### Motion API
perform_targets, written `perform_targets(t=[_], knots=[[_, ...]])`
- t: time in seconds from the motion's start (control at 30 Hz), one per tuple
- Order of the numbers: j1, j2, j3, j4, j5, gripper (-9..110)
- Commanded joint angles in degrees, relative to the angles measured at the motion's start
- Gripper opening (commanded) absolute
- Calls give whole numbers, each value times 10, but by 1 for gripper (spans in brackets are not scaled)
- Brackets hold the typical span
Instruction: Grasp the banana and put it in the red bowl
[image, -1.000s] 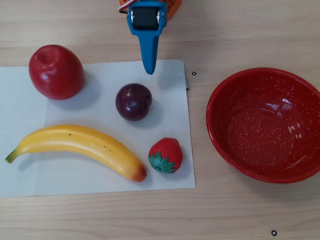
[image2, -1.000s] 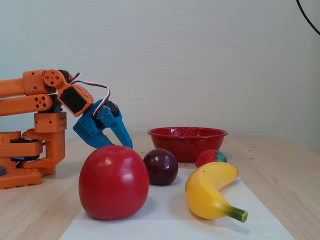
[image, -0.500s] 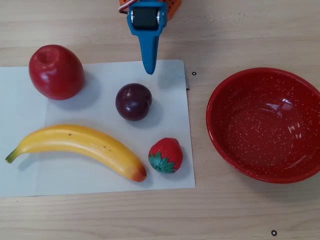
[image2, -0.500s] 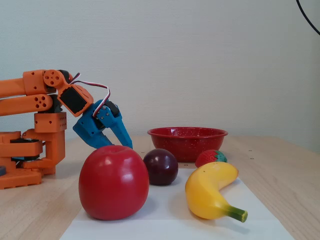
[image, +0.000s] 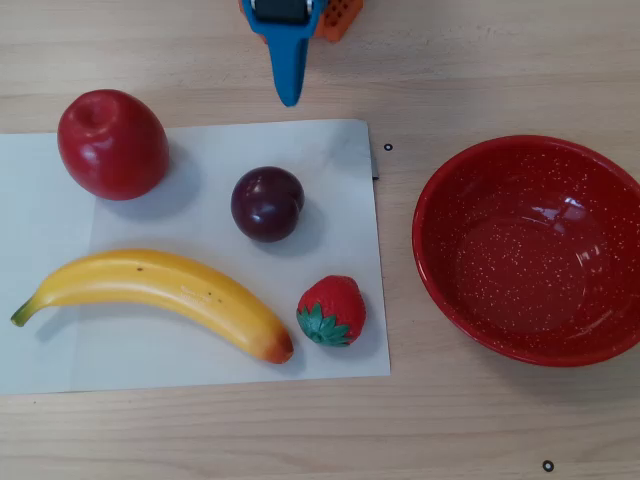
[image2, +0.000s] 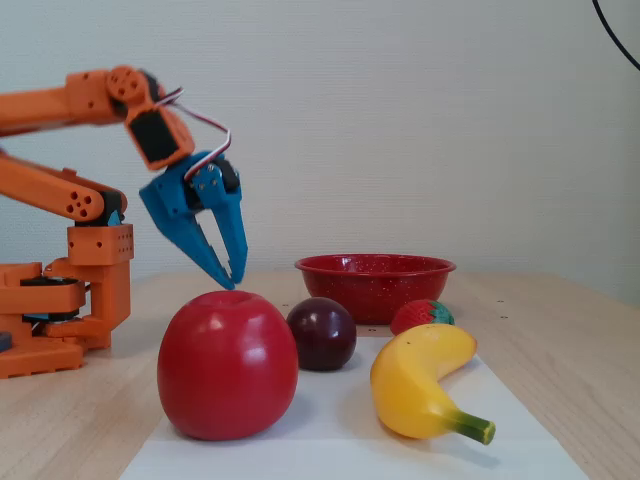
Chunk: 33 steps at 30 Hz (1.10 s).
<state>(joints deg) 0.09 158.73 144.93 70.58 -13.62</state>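
Note:
The banana (image: 160, 290) lies on a white paper sheet (image: 335, 160), green stem tip to the left in the overhead view; in the fixed view it (image2: 425, 380) is at the front right. The red bowl (image: 500, 250) stands empty on the wood table to the right of the sheet and shows at the back in the fixed view (image2: 375, 285). My blue gripper (image: 289, 95) hangs in the air past the sheet's far edge, tips pointing down (image2: 232, 280), jaws together and holding nothing, well away from the banana.
A red apple (image: 112, 143), a dark plum (image: 267, 204) and a strawberry (image: 332, 310) share the sheet with the banana. In the fixed view the apple (image2: 227, 365) is nearest, and the orange arm base (image2: 70, 300) stands at the left.

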Motion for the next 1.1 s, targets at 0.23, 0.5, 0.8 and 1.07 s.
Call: perform_targets(t=[0.23, 0.5, 0.8, 1.07], knots=[[-57, -200, -330, 137, 33, 0], [-100, -396, -558, 209, 81, 0], [-134, -614, -813, 330, 107, 0], [-158, -766, -975, 342, 117, 0]])
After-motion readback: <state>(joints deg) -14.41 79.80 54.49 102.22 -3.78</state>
